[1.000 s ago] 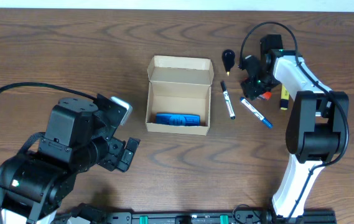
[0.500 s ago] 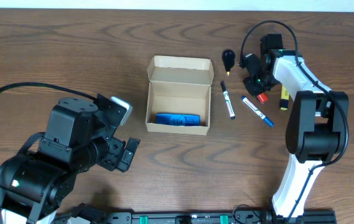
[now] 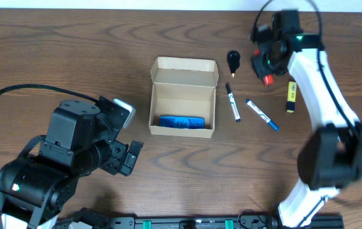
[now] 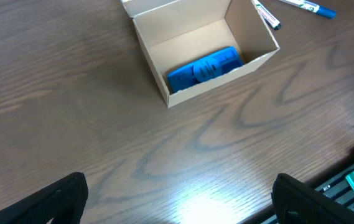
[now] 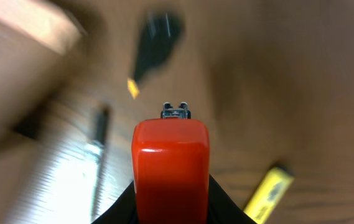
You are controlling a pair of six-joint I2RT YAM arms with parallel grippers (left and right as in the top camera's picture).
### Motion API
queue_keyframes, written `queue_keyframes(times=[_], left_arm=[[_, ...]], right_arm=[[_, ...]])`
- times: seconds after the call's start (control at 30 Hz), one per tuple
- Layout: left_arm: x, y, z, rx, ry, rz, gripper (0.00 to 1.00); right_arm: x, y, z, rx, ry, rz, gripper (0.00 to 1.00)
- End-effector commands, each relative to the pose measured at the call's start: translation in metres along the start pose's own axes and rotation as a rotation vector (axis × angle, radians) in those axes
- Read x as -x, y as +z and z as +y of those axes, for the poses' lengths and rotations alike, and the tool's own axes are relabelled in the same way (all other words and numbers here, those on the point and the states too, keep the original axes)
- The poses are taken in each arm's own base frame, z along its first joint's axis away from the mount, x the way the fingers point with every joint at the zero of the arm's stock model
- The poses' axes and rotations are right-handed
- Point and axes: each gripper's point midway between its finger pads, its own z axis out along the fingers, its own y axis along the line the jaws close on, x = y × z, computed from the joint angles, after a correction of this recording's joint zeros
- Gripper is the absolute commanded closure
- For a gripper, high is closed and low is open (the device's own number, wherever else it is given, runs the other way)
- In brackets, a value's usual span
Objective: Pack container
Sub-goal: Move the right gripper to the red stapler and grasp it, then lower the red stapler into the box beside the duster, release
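The tan cardboard container (image 3: 184, 95) stands open in the middle of the table, lid flap raised at its far side, with a blue object (image 3: 182, 121) lying in it. It also shows in the left wrist view (image 4: 204, 50) with the blue object (image 4: 204, 65). My right gripper (image 3: 266, 69) is shut on a red object (image 3: 268, 80), held above the table right of the container; in the right wrist view the red object (image 5: 170, 165) fills the space between the jaws of the gripper (image 5: 170, 202). My left gripper (image 3: 128, 157) is open and empty, left of and nearer than the container; its fingers (image 4: 65, 198) stand wide apart.
A black bulb-shaped item (image 3: 233, 60) with a yellow tip, a black-and-white marker (image 3: 233, 103), a blue-capped marker (image 3: 261, 114) and a yellow highlighter (image 3: 291, 97) lie right of the container. The table's front edge runs behind my left arm.
My right gripper has risen off the table with the red object and moved toward the far edge. The left arm, the container and the markers have not moved.
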Motion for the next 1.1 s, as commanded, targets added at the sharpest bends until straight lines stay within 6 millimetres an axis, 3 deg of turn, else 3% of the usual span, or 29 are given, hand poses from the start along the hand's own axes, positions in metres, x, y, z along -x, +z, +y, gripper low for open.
queue_keyframes(times=[0.0, 0.13, 0.23, 0.4, 0.53, 0.87, 1.07], left_arm=[[0.001, -0.003, 0.001, 0.007, -0.005, -0.01, 0.05], [0.001, -0.003, 0.001, 0.007, -0.005, -0.01, 0.05], [0.001, -0.003, 0.001, 0.007, -0.005, -0.01, 0.05], [0.001, -0.003, 0.001, 0.007, -0.005, -0.01, 0.05], [0.001, -0.003, 0.001, 0.007, -0.005, -0.01, 0.05], [0.001, -0.003, 0.001, 0.007, -0.005, -0.01, 0.05], [0.001, -0.003, 0.001, 0.007, -0.005, -0.01, 0.05]], right_arm=[[0.039, -0.063, 0.035, 0.027, -0.057, -0.179, 0.79], [0.055, -0.089, 0.079, 0.079, -0.141, -0.261, 0.81], [0.058, -0.093, 0.116, 0.16, -0.212, -0.28, 0.81], [0.05, -0.086, 0.171, 0.285, -0.37, -0.268, 0.81], [0.028, -0.072, 0.214, 0.408, -0.542, -0.215, 0.8], [-0.013, -0.021, 0.265, 0.581, -0.739, -0.07, 0.8], [-0.029, 0.013, 0.278, 0.626, -0.808, -0.014, 0.8]])
